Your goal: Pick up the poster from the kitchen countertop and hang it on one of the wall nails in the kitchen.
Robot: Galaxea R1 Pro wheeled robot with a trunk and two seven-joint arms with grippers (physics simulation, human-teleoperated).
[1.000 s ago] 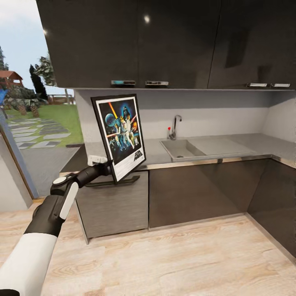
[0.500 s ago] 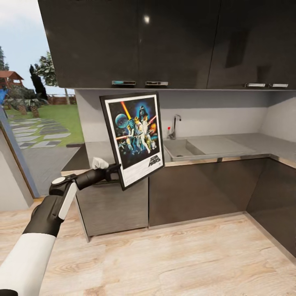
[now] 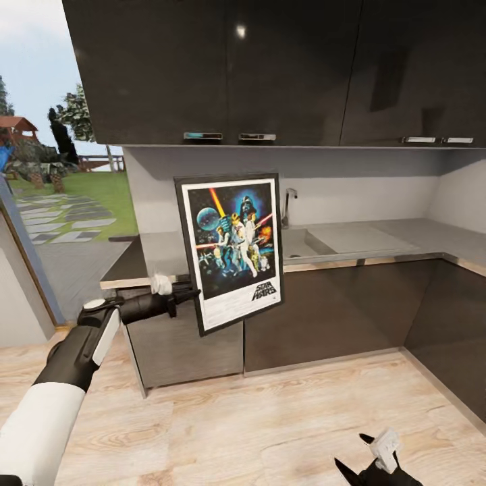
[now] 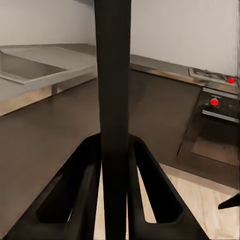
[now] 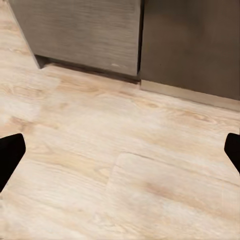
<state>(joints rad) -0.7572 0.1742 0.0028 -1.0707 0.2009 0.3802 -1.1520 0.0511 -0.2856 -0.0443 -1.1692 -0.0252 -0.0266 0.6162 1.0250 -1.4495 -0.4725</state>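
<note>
One poster, long axis near upright, is clamped at its left edge by the left end effector; right end effector spread wide; nails apparently unseen.

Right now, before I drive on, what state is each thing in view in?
Framed Star Wars poster with white border: lifted off the counter, upright, slightly tilted, held by its edge.
Left gripper: fingers shut on the poster's frame.
Right gripper: open, holding nothing, low over the wooden floor.
Glossy grey kitchen countertop: poster no longer on it.
Dark upper cabinets: doors closed.
</note>
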